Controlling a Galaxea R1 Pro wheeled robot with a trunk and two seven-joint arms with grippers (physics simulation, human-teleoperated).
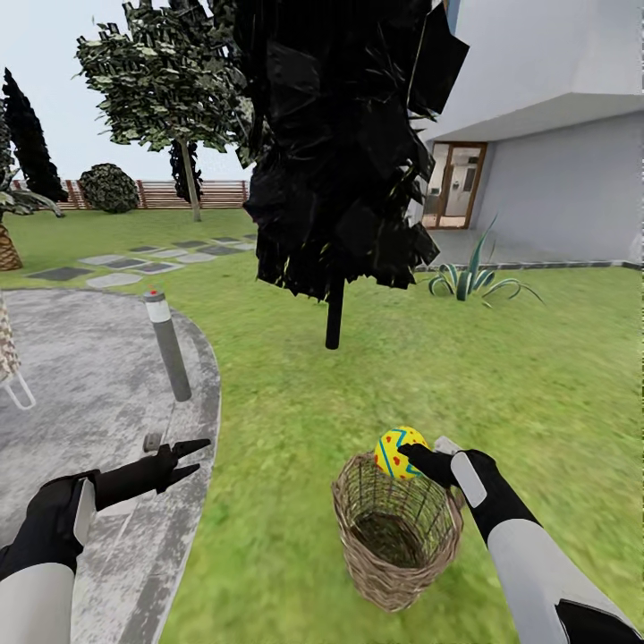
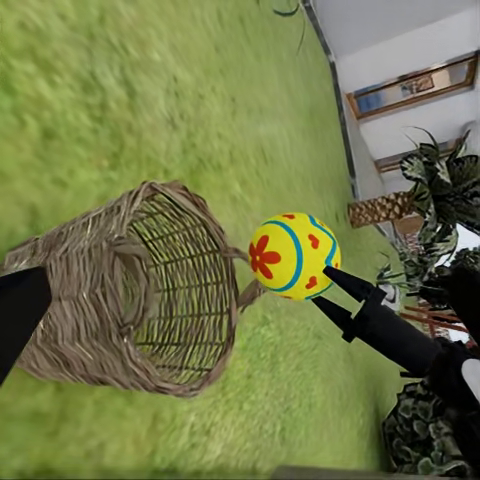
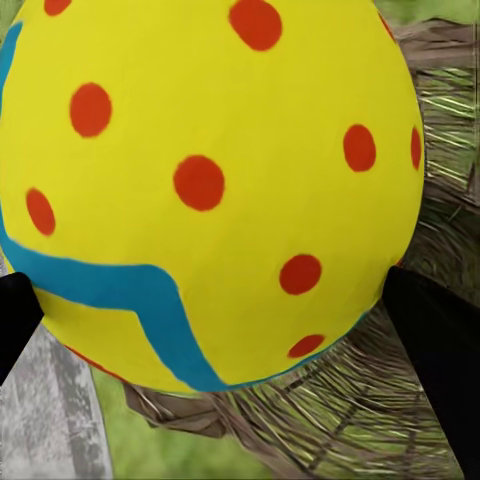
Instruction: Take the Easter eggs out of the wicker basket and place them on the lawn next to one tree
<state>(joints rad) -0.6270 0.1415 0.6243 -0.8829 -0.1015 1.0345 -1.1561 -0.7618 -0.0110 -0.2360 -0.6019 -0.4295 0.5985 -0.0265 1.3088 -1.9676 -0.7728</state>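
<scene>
My right gripper [image 1: 404, 456] is shut on one yellow Easter egg [image 1: 396, 451] with blue zigzags and red dots, held just above the far rim of the wicker basket [image 1: 398, 532]. The basket stands upright on the lawn [image 1: 295, 420]; the part of its inside that I can see shows only weave. The egg [image 3: 210, 180] sits between two black fingers [image 3: 435, 340]. In the left wrist view the egg [image 2: 292, 255] hangs beside the basket [image 2: 130, 290]. My left gripper [image 1: 202, 454] is open and empty, left of the basket. A pale-trunked tree [image 1: 189, 179] stands far back left.
A black-leaved tree [image 1: 334, 313] stands on the grass just beyond the basket. Grey paving [image 1: 80, 385] with a bollard [image 1: 167, 344] lies to the left, under my left arm. Stepping stones [image 1: 134, 262], a fence [image 1: 179, 192], a spiky plant [image 1: 470, 279] and the house [image 1: 546, 116] lie farther off.
</scene>
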